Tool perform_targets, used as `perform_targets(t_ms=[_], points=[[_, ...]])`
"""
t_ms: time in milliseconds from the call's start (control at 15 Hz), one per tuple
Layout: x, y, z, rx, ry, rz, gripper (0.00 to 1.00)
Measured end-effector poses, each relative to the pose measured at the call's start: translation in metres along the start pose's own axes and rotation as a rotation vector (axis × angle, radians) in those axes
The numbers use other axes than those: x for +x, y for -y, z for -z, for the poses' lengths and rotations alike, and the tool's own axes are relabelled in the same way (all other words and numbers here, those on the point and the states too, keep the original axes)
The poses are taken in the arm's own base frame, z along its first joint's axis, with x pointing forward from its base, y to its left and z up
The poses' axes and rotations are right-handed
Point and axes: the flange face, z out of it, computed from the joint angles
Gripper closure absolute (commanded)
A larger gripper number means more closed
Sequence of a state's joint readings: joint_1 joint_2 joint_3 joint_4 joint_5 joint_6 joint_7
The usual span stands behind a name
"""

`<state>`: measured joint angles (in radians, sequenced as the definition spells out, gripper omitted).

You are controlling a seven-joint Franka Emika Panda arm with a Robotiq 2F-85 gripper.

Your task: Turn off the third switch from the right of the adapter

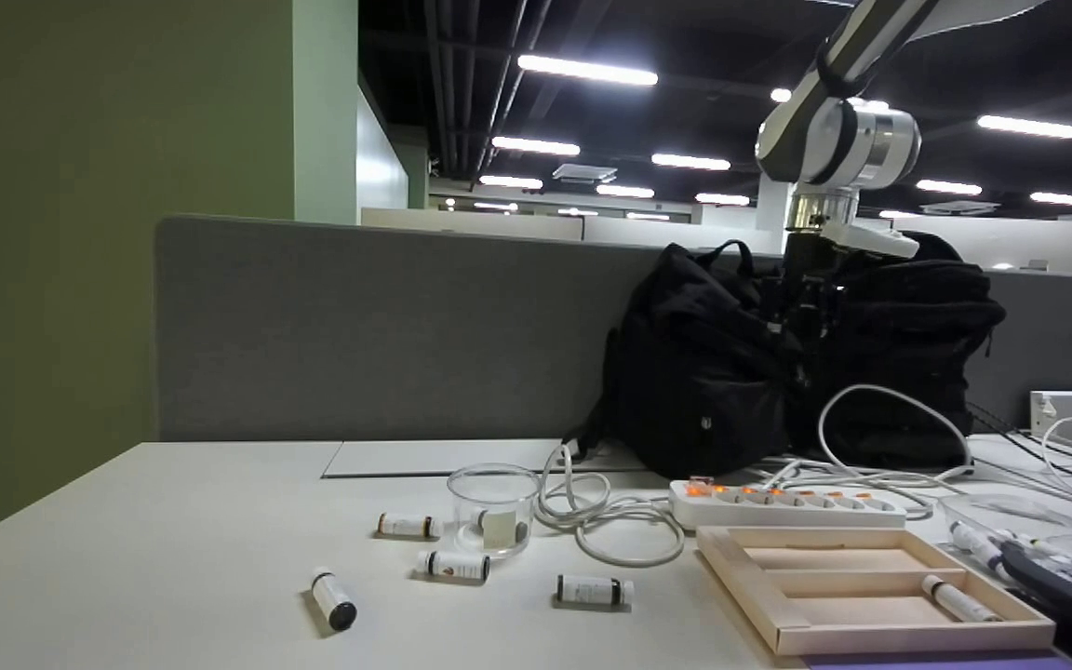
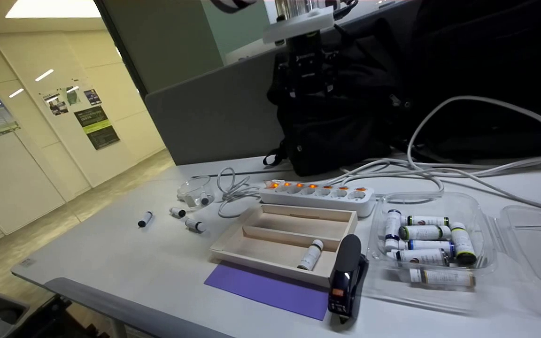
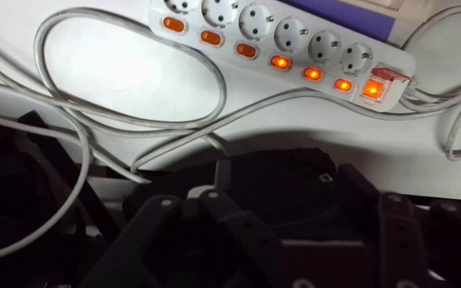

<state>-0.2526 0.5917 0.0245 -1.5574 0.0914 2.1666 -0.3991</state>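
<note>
The adapter, a long white power strip, lies on the table in both exterior views point(image 1: 741, 515) point(image 2: 317, 200) and in the wrist view point(image 3: 263, 57). It has round sockets and a row of orange switches. In the wrist view three small switches point(image 3: 312, 74) and a larger square switch point(image 3: 373, 89) glow at the right end. Three switches point(image 3: 211, 37) toward the left are dark orange. The row runs the other way in the exterior views. My gripper point(image 3: 286, 172) is open and empty, with fingers apart over a black backpack. It hangs above and behind the adapter in both exterior views point(image 1: 801, 321) point(image 2: 311, 91).
Black backpacks point(image 1: 703, 400) stand behind the adapter. White cables point(image 3: 134, 120) loop around it. A wooden frame point(image 2: 270, 268) lies in front, holding one bottle. A clear container point(image 2: 430, 199) of bottles and a black stapler point(image 2: 345, 267) are beside it. A clear cup point(image 1: 494, 484) and loose bottles lie across the table.
</note>
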Motion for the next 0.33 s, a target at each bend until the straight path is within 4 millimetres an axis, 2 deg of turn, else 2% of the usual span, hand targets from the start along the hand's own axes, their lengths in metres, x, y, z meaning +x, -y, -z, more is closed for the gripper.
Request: perform_targets(t_ms=[67,200,333], points=[[-0.0034,-0.0067,0.0077,0.038,0.035,-0.015,0.18],[-0.0047,-0.0135,0.0123,0.042,0.038,-0.019,0.04],[-0.0033,-0.0089,0.0061,0.043,0.041,-0.013,0.00]])
